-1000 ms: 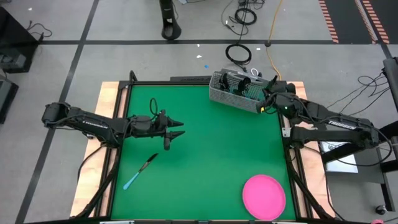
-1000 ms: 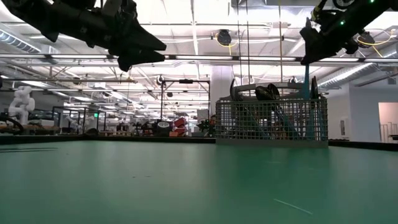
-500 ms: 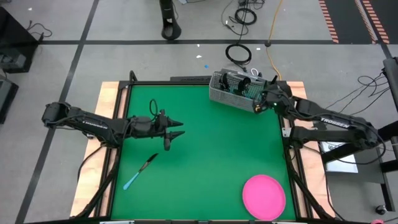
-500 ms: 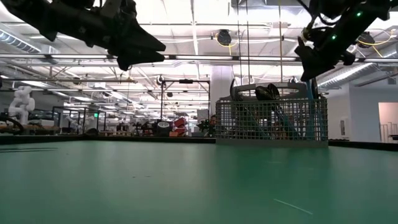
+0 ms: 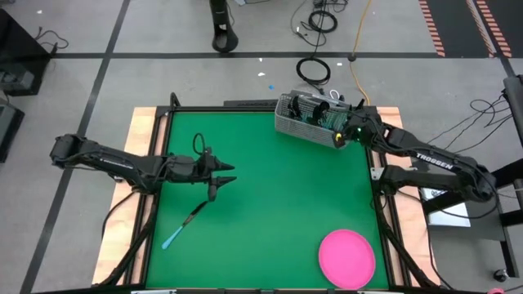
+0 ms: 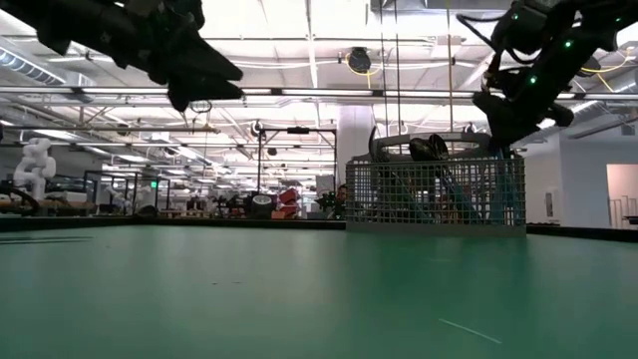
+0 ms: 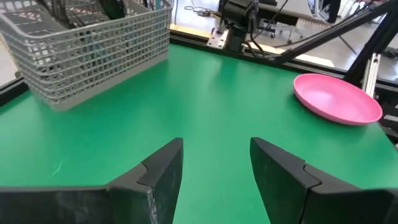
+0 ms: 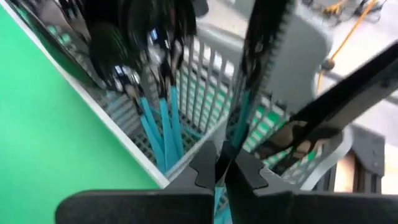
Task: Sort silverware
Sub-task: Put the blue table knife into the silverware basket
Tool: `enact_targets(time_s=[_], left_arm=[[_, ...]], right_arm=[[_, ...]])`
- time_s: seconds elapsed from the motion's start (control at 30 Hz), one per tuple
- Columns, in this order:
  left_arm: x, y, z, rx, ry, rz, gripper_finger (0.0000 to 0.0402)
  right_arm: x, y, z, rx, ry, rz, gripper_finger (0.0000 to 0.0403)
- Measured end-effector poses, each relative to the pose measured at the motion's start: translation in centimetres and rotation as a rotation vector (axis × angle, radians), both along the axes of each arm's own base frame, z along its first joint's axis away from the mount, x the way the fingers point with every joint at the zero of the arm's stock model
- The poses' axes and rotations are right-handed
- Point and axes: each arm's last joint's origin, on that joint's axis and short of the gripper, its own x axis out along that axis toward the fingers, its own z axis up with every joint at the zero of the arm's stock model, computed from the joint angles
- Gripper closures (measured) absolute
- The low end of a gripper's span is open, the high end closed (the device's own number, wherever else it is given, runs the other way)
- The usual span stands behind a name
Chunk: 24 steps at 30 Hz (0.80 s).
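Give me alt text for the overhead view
Right gripper, jaws shut, reaches into the grey caddy of blue-handled cutlery. Left gripper, jaws open, hovers above one utensil on the green table; a pink plate sits nearby.

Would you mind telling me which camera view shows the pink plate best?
The high view: the whole pink plate shows as a full disc on the green table. The left wrist view shows it obliquely, at an angle. The low and right wrist views miss it.

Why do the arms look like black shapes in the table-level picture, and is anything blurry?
Low view: bright ceiling lights behind silhouette the left gripper and right gripper. Right wrist view: the silverware in the wire-mesh caddy is soft, too close for focus.
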Motion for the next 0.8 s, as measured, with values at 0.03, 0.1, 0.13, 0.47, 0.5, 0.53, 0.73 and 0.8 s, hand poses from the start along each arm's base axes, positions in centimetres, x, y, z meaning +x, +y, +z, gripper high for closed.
enact_targets(time_s=[0.03,0.1,0.13,0.47,0.5,0.53,0.73,0.8], left_arm=[[-0.3,0.0,0.2,-0.011,0.002,0.003,0.0212],[-1.1,-0.1,0.6,-0.024,0.005,-0.001,0.0212],[-1.4,-0.2,0.8,-0.025,0.002,-0.007,0.0212],[-4.3,-0.4,3.2,-0.064,-0.101,-0.033,0.0212],[-4.4,-0.4,3.3,-0.066,-0.107,-0.039,0.0212],[-4.5,-0.5,3.3,-0.066,-0.109,-0.044,0.0212],[-5.0,-0.6,3.1,-0.111,-0.076,-0.04,0.0212],[-5.2,-0.6,2.8,-0.127,-0.043,-0.031,0.0212]], right_arm=[[-0.1,-0.1,-0.3,0.014,0.004,-0.002,0.0403],[-0.2,-0.2,-0.7,0.039,0.006,-0.005,0.0403],[-0.2,-0.3,-0.9,0.049,0.0,-0.009,0.0402],[-0.4,-0.4,-1.3,0.072,0.0,-0.005,0.0375],[-0.4,-0.4,-1.3,0.07,0.003,-0.001,0.0368],[-0.4,-0.4,-1.3,0.066,0.007,0.005,0.0359],[-0.6,-0.2,-1.0,0.05,0.005,0.019,0.0299],[-0.7,-0.2,-0.9,0.038,0.018,0.037,0.0279]])
